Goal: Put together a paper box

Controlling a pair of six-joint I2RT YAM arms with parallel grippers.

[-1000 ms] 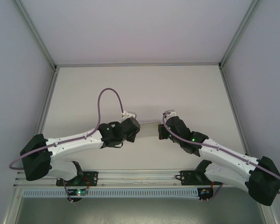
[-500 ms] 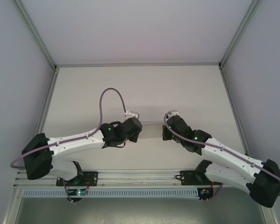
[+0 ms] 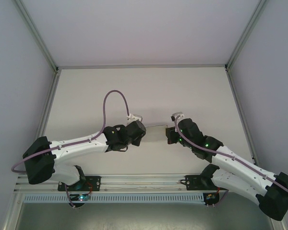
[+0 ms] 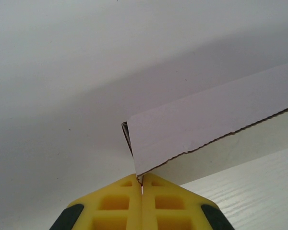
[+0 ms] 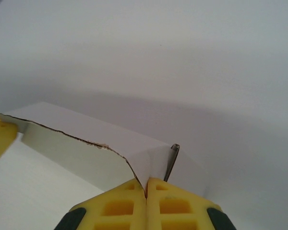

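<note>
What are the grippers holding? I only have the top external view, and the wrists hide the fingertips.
Observer: The left gripper is shut on a lower corner of the paper box, pinching its thin white wall.
Operator: And the right side?
Observer: The right gripper is shut on the corner at the other end. A side flap stands just behind the pinched wall there, with a dark gap between them.

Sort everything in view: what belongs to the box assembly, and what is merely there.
Belongs to the job:
- paper box, gripped at both ends
- left gripper, shut on one end
- right gripper, shut on the other end

Merely there:
- table
- purple cable
- aluminium rail
</note>
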